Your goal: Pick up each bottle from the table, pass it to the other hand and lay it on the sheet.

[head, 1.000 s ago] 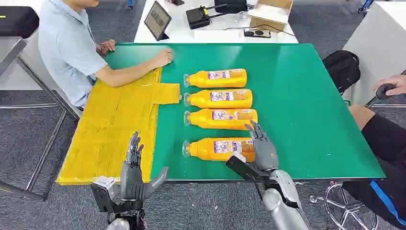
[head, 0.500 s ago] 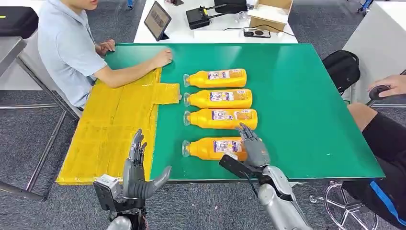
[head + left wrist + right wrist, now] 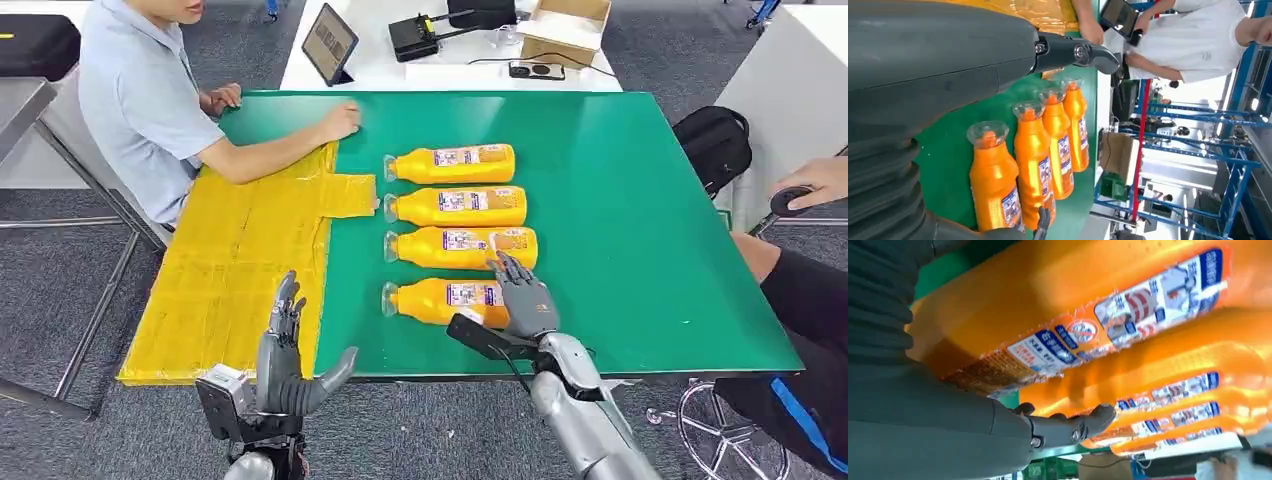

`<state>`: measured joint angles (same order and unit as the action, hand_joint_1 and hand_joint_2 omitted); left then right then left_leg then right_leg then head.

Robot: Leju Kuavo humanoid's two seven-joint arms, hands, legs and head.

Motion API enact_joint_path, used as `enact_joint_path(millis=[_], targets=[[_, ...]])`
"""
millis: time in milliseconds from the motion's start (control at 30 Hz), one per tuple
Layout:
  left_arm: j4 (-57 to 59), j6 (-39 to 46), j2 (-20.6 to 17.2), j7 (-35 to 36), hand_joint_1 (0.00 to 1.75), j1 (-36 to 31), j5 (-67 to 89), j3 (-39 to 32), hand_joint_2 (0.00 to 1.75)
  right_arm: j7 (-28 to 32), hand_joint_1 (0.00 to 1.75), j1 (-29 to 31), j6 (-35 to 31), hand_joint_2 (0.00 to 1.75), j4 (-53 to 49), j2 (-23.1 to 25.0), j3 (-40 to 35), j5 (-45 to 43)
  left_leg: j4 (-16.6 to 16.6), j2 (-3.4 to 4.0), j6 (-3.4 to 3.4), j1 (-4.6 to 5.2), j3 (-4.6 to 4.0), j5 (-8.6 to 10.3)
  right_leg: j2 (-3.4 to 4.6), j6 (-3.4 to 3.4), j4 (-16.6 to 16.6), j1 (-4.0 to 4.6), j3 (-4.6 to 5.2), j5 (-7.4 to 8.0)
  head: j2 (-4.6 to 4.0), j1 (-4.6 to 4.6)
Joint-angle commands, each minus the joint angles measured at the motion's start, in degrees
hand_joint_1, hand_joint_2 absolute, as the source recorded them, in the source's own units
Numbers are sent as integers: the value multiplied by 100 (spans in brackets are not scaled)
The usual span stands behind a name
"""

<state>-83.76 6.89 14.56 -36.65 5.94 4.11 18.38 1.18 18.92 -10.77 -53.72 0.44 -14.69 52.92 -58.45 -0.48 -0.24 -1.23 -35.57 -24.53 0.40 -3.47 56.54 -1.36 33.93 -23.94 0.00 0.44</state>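
Observation:
Four orange juice bottles lie side by side on the green table [image 3: 620, 200], caps toward the yellow sheet [image 3: 230, 260]. My right hand [image 3: 520, 305] hovers with fingers spread over the base end of the nearest bottle [image 3: 435, 300], not closed around it. In the right wrist view that bottle [image 3: 1048, 300] is very close, with the index finger reaching past it toward the second bottle [image 3: 450, 247]. My left hand [image 3: 285, 360] stands open and upright at the table's near edge, beside the sheet's corner. The left wrist view looks along the bottle row [image 3: 995, 185].
A person in a blue shirt [image 3: 140, 100] sits at the far left, one hand [image 3: 340, 120] resting by the sheet's far corner. Another person [image 3: 810, 280] sits at the right. A white table with a tablet [image 3: 328, 42] and boxes stands behind.
My right hand has moved forward and to the left, now covering the base end of the nearest bottle. The left hand has barely shifted. That bottle has shifted a little toward the second; the other bottles lie as before.

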Motion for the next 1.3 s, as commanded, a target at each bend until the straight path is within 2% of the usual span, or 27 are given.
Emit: enact_joint_path(millis=[33, 267, 467, 500, 533, 567, 700, 767, 867, 933, 1300], targets=[[132, -2, -150, 80, 0, -91, 50, 9, 175, -234, 0, 600, 387, 175, 1208, -116, -442, 52, 8, 12, 7, -1, 27, -3, 5, 17, -10, 5, -23, 3, 0, 0], [132, -2, -150, 80, 0, -86, 50, 7, 175, -239, 0, 593, 389, 175, 1212, -115, -444, 52, 10, 9, 7, -1, 43, 0, -3, 20, -13, 5, -37, 5, 0, 0], [262, -94, -103, 164, 0, -204, 149, 14, 175, -340, 3, 901, 1047, 175, 1759, -171, -591, -241, 8, 6, 7, -1, 49, 1, -5, 19, -12, 5, -44, 6, 0, 0], [291, -102, -102, 165, 0, -230, 154, 18, 175, -290, 105, 930, 1109, 175, 1839, -181, -613, -286, 8, 7, 6, -1, 53, 1, -3, 17, -12, 4, -45, 7, 0, 0], [325, -102, -95, 165, 0, -263, 155, 18, 175, -234, 150, 970, 1198, 175, 1966, -197, -651, -354, 13, 6, 9, -1, 59, 3, -6, 24, -17, 6, -51, 11, 0, 0], [348, -105, -90, 166, 0, -282, 153, 18, 175, -164, 173, 978, 1243, 175, 2029, -198, -674, -427, 12, 10, 8, -2, 64, 4, -6, 27, -17, 6, -52, 13, 0, 2], [402, -117, -103, 165, 0, -316, 143, 35, 175, 245, 175, 951, 1350, 175, 2035, -206, -692, -842, 15, 12, 11, -4, 86, 4, 1, 29, -26, 9, -63, 17, 0, 0], [385, -106, -116, 131, 0, -305, 127, 21, 175, 417, 175, 865, 1353, 175, 1811, -203, -758, -1116, 10, 6, 12, -3, 104, -6, -3, 27, -24, 8, -30, 8, 0, 2], [370, -104, -118, 125, 0, -295, 125, 17, 175, 421, 175, 834, 1347, 175, 1724, -198, -793, -1163, 16, 15, 16, -5, 117, -13, 8, 19, -31, 10, -45, 4, 0, 2], [370, -104, -118, 125, 0, -295, 125, 17, 175, 421, 175, 834, 1347, 175, 1724, -198, -793, -1163, 12, 25, 10, -3, 127, -16, 20, 22, -23, 6, -108, 10, 0, 2], [364, -127, -120, 53, 0, -300, 88, 5, 175, 443, 175, 587, 1322, 175, 1398, -304, -951, -1641, 15, 18, 8, -7, 124, -13, 14, 27, -29, 12, -102, 13, 0, 2]])
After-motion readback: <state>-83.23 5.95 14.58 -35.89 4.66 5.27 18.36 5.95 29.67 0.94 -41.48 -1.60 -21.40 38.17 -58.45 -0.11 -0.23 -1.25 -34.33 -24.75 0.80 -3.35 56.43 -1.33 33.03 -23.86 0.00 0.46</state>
